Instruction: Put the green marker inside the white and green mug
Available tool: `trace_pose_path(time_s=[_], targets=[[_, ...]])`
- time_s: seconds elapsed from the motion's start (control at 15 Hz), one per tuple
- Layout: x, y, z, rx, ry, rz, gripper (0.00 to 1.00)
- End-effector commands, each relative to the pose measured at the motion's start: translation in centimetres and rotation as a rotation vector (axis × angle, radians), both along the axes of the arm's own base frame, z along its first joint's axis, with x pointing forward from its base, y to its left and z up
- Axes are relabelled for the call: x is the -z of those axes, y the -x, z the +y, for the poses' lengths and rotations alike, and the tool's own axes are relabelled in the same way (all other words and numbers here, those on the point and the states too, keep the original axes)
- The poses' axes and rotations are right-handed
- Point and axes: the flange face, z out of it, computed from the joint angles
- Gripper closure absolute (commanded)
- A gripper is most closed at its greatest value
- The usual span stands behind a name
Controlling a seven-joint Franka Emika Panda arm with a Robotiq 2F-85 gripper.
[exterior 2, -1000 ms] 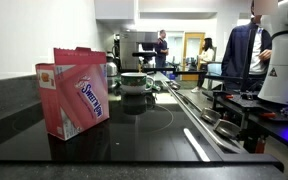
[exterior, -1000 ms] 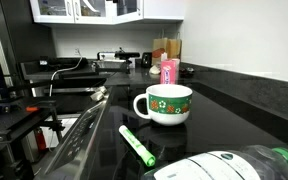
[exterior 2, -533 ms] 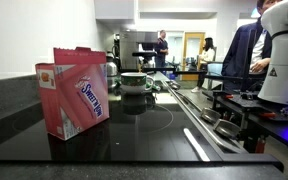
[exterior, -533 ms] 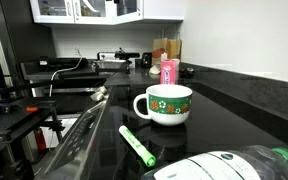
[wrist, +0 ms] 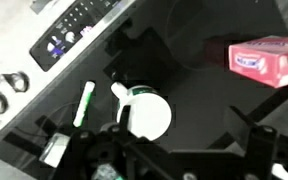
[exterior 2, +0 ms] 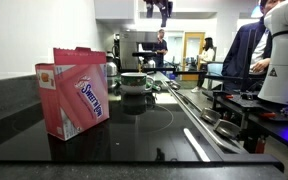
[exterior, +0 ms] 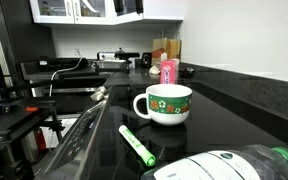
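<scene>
the pincer (exterior 2: 161,11) hangs high over the counter (exterior: 234,110). it is dark and cut by the frame edge, so we cannot tell how wide the jaws stand; the marker is clearly not in it. the green marker (exterior: 137,145) lies flat on the counter, far below the pincer. the white and green mug (exterior: 165,103) stands upright near the marker but apart from it, also below. in the wrist view the marker is left of the mug. as we judge, no step is done yet: approach, grasp, lift & drop into the mug are all left.
</scene>
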Motion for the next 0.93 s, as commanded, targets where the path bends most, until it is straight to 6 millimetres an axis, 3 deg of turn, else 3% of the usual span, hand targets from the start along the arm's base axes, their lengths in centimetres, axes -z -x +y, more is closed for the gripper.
trace_pose_path(time_s=[0.0,0.2,0.47,0.87], targets=[[2.7,-0.9,-3.7,0.201,0.002,0.02,0.0],[6.1,-1.0,-7.7,0.375,-0.018,0.072,0.0],[10.1,-0.4,-11.6,0.591,-0.041,0.157,0.0],[15.5,-0.8,-13.7,0.646,-0.081,0.177,0.0]])
